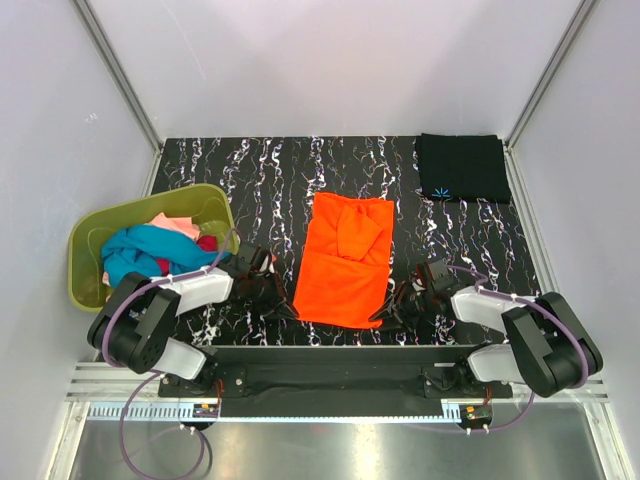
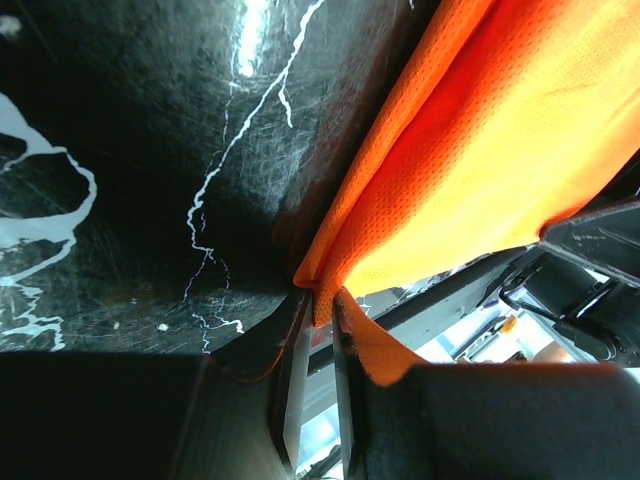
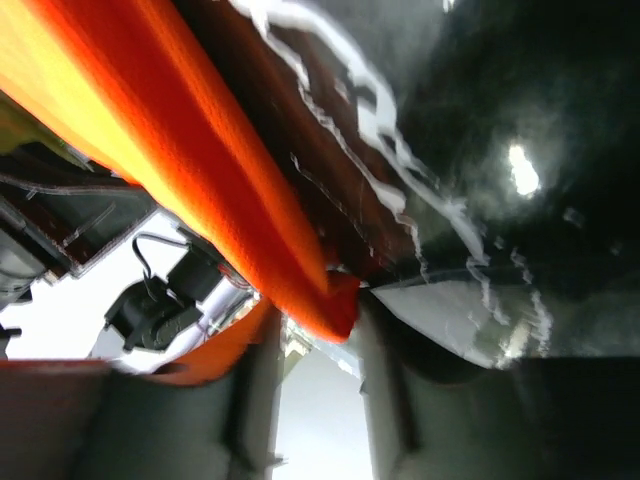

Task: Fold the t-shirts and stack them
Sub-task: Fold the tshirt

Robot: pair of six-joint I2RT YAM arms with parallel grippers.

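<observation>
Pale grey walls (image 1: 330,60) with metal corner rails close in a black worktop (image 1: 260,180) veined with white. An olive-green basket (image 1: 90,225) stands at the worktop's left edge and holds a heap of t-shirts: a teal t-shirt (image 1: 140,250), a pink t-shirt (image 1: 175,222) and a red t-shirt (image 1: 207,243).

The orange t-shirt (image 1: 345,265) lies near the middle of the worktop, partly folded, its near hem stretching between the two hands. A black t-shirt (image 1: 462,165) with a small light-blue mark lies folded in the far right corner, well apart from both hands.

The left hand (image 1: 285,300) sits at the orange t-shirt's near left corner. Its wrist view shows the fingers nearly together, pinching that corner. The right hand (image 1: 392,305) sits at the near right corner. In its wrist view the fingers stand partly apart with the hem's corner between their tips. I cannot tell whether they clamp it.
</observation>
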